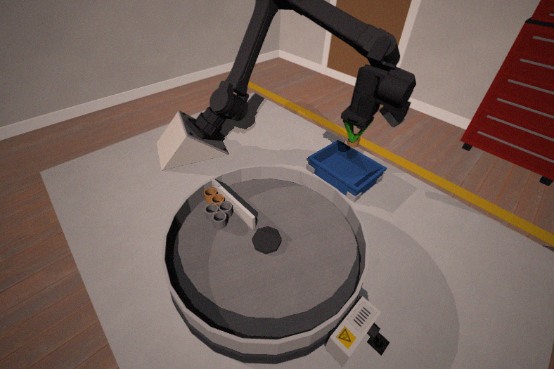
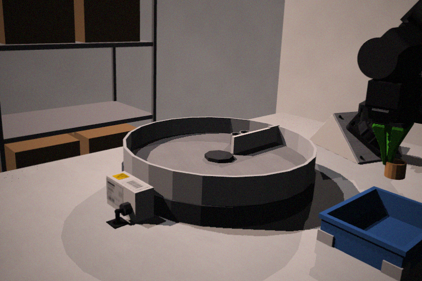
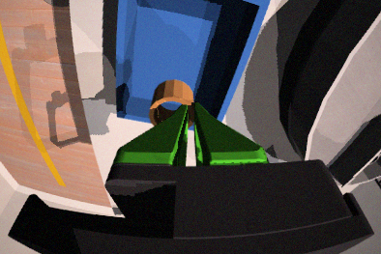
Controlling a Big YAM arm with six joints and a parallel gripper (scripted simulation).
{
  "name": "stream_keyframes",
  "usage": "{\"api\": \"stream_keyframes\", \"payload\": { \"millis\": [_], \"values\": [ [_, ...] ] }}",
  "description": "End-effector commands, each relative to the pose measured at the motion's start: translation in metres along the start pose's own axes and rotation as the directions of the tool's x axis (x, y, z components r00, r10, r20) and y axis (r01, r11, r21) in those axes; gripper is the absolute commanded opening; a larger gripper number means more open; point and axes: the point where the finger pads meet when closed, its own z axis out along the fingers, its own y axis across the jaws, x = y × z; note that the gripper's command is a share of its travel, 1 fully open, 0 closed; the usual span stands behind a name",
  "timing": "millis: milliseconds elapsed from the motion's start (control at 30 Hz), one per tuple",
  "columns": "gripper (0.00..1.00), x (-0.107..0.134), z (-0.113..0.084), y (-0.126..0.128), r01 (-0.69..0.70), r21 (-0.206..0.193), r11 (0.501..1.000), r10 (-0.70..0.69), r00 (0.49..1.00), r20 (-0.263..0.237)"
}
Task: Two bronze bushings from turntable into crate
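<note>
My gripper (image 1: 353,139) (image 2: 385,162) (image 3: 190,109) has green fingers, shut on the wall of a bronze bushing (image 1: 353,144) (image 2: 395,171) (image 3: 173,90). The bushing hangs upright above the back end of the blue crate (image 1: 329,175) (image 2: 361,244) (image 3: 164,41), whose visible floor shows no bushing. On the turntable (image 1: 304,275) (image 2: 259,187), two bronze bushings, one here (image 1: 210,198) and one here (image 1: 218,200), stand beside three grey bushings, at the left (image 1: 211,213), right (image 1: 226,209) and front (image 1: 219,223). In the exterior view the divider hides most of this group.
A pale upright divider (image 1: 237,206) (image 2: 255,142) runs from near the dark hub (image 1: 266,240) (image 2: 219,156) to the turntable's raised rim. A white box with a yellow label (image 1: 365,315) (image 2: 143,196) stands against the turntable's outside. The arm's base wedge (image 1: 172,145) stands behind the turntable.
</note>
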Motion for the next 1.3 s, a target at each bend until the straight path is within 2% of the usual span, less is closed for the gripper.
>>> {"api": "stream_keyframes", "payload": {
  "millis": [0, 67, 100, 200, 367, 467, 500, 567, 600, 633, 1267],
  "values": [
    [0.0, -0.022, -0.024, 0.016, 0.05, 0.015, 0.999, -0.051, 0.996, 0.073],
    [0.0, -0.021, -0.015, 0.019, 0.055, 0.011, 0.998, -0.056, 0.996, 0.062],
    [0.0, -0.006, 0.004, 0.008, 0.022, 0.004, 1.0, -0.022, 0.999, 0.023],
    [0.0, -0.006, 0.027, 0.003, 0.009, 0.002, 1.0, -0.009, 1.0, 0.007],
    [0.0, -0.005, 0.055, 0.003, 0.009, 0.002, 1.0, -0.009, 1.0, 0.007],
    [0.0, -0.005, 0.064, 0.002, 0.009, 0.002, 1.0, -0.009, 1.0, 0.007],
    [0.0, -0.007, 0.06, -0.003, -0.004, 0.008, 1.0, 0.004, 1.0, 0.022],
    [0.0, -0.007, 0.06, -0.003, -0.004, 0.008, 1.0, 0.004, 1.0, 0.022],
    [0.0, -0.008, 0.049, 0.001, 0.006, 0.01, 1.0, -0.006, 0.999, 0.05],
    [0.0, -0.01, 0.048, 0.002, 0.009, 0.01, 1.0, -0.009, 0.999, 0.054],
    [0.0, -0.008, 0.048, 0.003, 0.008, 0.009, 1.0, -0.009, 0.999, 0.047]
  ]
}}
